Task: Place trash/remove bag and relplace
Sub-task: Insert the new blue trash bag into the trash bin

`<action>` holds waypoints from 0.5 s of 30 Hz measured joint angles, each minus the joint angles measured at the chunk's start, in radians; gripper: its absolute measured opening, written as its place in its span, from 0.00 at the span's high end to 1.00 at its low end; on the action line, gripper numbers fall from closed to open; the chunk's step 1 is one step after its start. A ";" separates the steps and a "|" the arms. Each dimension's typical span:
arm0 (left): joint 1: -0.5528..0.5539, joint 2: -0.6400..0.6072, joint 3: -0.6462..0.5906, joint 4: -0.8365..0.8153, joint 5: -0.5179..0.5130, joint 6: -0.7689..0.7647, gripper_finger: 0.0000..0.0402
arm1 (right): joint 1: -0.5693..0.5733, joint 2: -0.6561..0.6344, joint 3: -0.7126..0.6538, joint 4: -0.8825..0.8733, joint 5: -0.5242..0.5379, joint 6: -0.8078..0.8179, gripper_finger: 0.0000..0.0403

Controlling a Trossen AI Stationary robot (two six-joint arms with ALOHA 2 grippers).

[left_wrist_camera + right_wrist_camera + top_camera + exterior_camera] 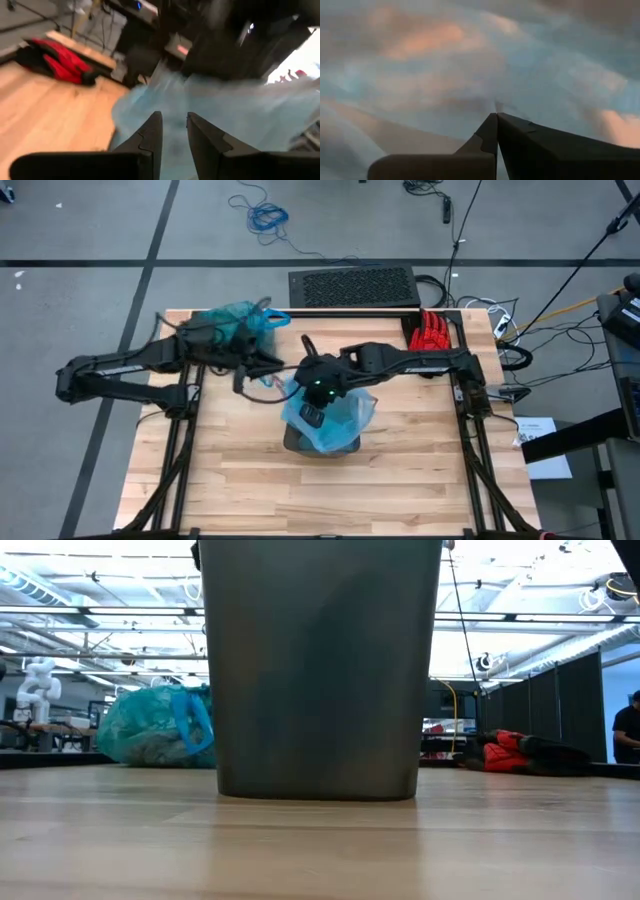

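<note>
1. Bag (232,320), teal-green with blue handle loops, full and bunched, sitting at the far left of the surface (400,470), well apart from the bin (318,670); seen in the low view resting behind and to one side of the bin.
2. Bin standing near the middle of the surface, with a paler sky-blue bag (335,420) draped over its mouth and spilling down its sides.
3. Judged step: old bag already out and set aside; replacement liner being fitted into the bin.
4. Left hand (173,132) just beside the bin's far-left edge, fingers narrowly parted with a slim gap, pale blue film right in front of them; no grip on anything visible.
5. Right hand (497,120) reaching over the bin from the right, fingers pressed together, surrounded by blue film; cannot tell whether a fold is pinched between them.
6. Red glove (432,332) lying at the far right edge, apart from the work.
7. Trash scraps not visible loose anywhere; possibly inside the teal-green bag, not confirmable.
8. Next move, as a guess: catch the liner's loose rim with the left hand, spread it over the bin's edge while pushing the middle down inside.
</note>
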 joint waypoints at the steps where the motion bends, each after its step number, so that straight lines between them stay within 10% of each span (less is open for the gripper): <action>1: 0.012 -0.021 0.000 -0.002 -0.002 -0.005 0.80 | -0.003 0.011 0.000 -0.022 0.000 0.011 1.00; 15: 0.077 -0.216 0.001 -0.103 -0.033 -0.030 0.89 | -0.010 0.067 -0.001 -0.221 -0.025 0.134 1.00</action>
